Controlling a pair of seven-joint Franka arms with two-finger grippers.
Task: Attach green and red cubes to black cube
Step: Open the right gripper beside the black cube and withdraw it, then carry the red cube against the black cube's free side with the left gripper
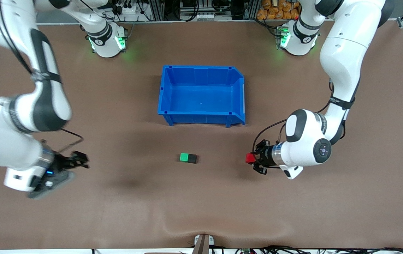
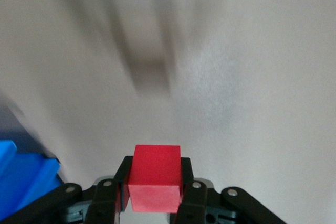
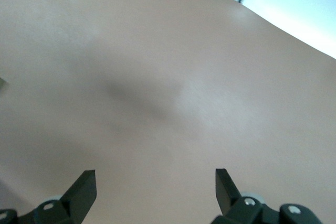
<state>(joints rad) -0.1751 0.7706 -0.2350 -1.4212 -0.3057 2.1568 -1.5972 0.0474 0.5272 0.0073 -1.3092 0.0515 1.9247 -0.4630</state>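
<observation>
So the left claw (image 1: 250,158) is clamped on the red cube (image 1: 249,157) above the desk (image 1: 293,211), level with the green cube (image 1: 184,157) and black cube (image 1: 192,158), which sit joined. I'd slide in square to black's free face. The right claw (image 1: 81,159) is on the move, spread wide.
</observation>
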